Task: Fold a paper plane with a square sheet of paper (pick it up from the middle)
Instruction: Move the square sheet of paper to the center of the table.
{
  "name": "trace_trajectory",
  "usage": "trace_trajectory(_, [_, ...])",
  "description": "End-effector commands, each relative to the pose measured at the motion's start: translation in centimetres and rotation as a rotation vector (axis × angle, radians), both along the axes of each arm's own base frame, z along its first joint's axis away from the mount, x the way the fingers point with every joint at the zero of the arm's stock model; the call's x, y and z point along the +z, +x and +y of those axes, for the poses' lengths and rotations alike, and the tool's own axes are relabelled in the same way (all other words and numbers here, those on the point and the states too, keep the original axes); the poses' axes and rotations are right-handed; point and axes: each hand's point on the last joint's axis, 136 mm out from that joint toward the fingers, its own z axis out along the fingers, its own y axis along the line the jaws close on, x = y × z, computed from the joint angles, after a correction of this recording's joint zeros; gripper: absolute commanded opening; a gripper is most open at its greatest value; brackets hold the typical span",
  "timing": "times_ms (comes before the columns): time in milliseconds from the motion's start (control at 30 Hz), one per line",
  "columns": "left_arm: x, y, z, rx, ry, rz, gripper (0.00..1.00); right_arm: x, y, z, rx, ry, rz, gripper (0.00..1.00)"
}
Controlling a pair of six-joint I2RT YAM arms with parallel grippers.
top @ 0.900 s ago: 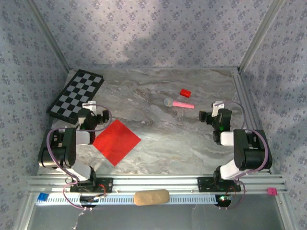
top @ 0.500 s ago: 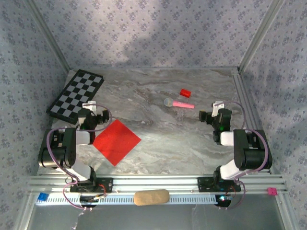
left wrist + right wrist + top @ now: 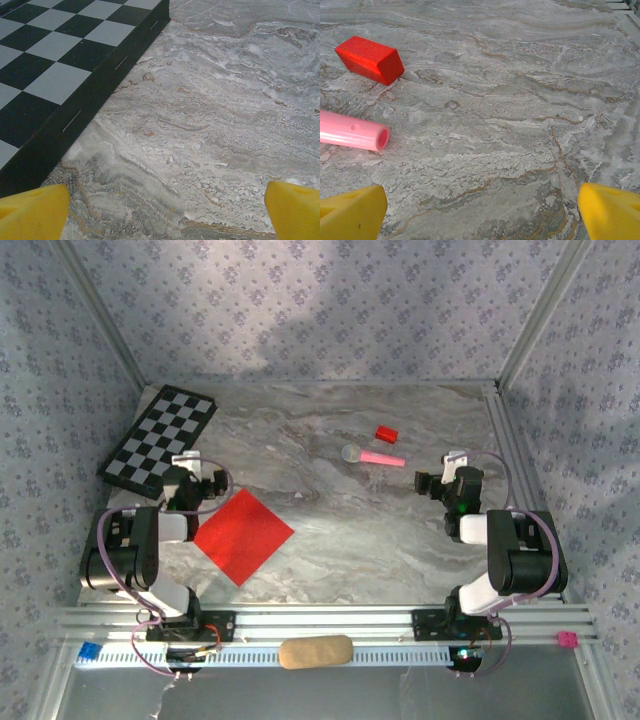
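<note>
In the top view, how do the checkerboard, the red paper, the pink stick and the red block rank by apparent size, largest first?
1. checkerboard
2. red paper
3. pink stick
4. red block
The differences are clear, so no two tie.

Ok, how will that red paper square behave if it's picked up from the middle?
The square sheet of paper looks thin and lies flat on the table, so probably hard to pinch. Lifted mid-sheet, its corners would likely droop.
</note>
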Motion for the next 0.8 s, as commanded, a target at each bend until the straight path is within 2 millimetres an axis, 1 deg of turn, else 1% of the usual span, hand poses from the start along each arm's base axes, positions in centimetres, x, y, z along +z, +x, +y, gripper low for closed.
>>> trace_trajectory(0, [1.5,0.8,-0.1,-0.012,-0.010,-0.049,1.00,0.9,0.7,-0.3,-0.006,0.005,-0.031,1.00])
trace_trajectory(100, [1.5,0.8,-0.2,-0.011,-0.003,-0.052,1.00,0.9,0.7,-0.2,-0.006,0.005,-0.030,1.00])
trace_trajectory(233, [1.9,0.3,-0.9,-0.028,0.029,-0.076,1.00,1.0,0.5,0.1,-0.002,-0.018,-0.041,1.00])
trace_trajectory(367, [2.9,-0.3,-1.4,-0.054,0.034,-0.106,1.00,1.4,0.3,0.8,0.036,-0.023,-0.055,1.00])
trace_trajectory(467, [4.0,-0.4,-1.2,-0.040,0.007,-0.049,1.00,1.9,0.3,0.9,0.040,-0.028,-0.052,1.00])
trace_trajectory(567, [4.6,-0.6,-0.2,0.033,-0.056,0.033,1.00,2.8,0.4,0.8,0.027,-0.024,-0.011,1.00])
trace_trajectory(633, [5.6,-1.1,0.3,0.075,-0.086,0.029,1.00,3.6,0.1,0.9,0.023,-0.003,0.040,1.00])
trace_trajectory(700, [6.9,-1.7,0.8,0.123,-0.119,0.017,1.00,4.5,-0.3,0.4,-0.029,0.026,0.070,1.00])
trace_trajectory(767, [7.6,-3.1,2.7,0.312,-0.223,0.046,1.00,5.5,-0.9,0.2,-0.083,0.092,0.115,1.00])
